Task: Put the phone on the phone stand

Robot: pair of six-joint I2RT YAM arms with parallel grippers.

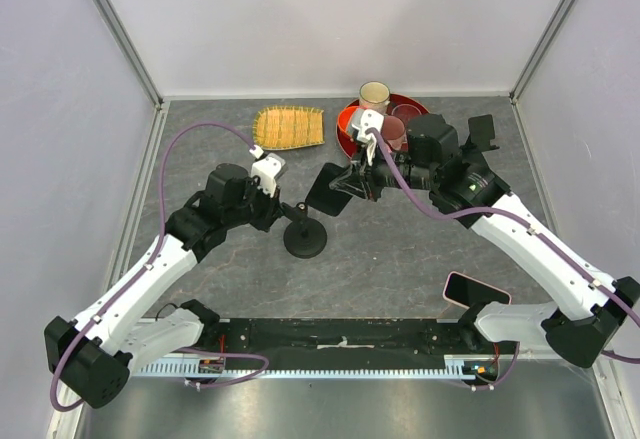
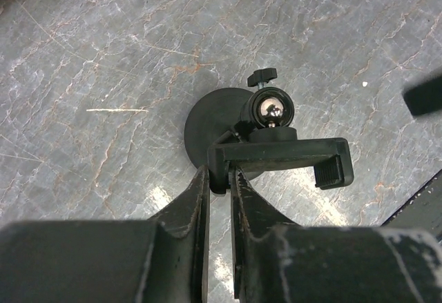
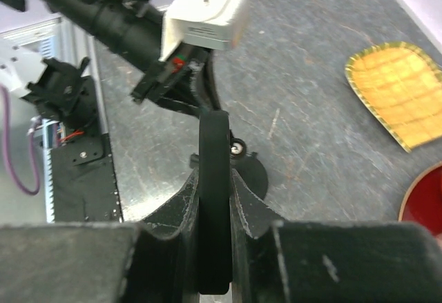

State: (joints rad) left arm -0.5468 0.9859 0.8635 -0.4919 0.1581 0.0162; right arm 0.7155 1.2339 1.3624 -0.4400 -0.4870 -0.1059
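Steadying the small black phone stand [image 2: 276, 152], round disc base and clamp-like holder plate, upright on the grey marbled desk [image 2: 103, 61], with the left hand [image 2: 219, 175] nearly closed and pinching the left end of that plate, while gripping the flat black phone [image 3: 214, 137] edge-on in the tightly closed right hand [image 3: 215, 186], raised just beside the stand and not yet on it. Calls next, most likely, for easing the phone squarely into the holder without tipping the stand. Finds no brand, label or writing legible on either
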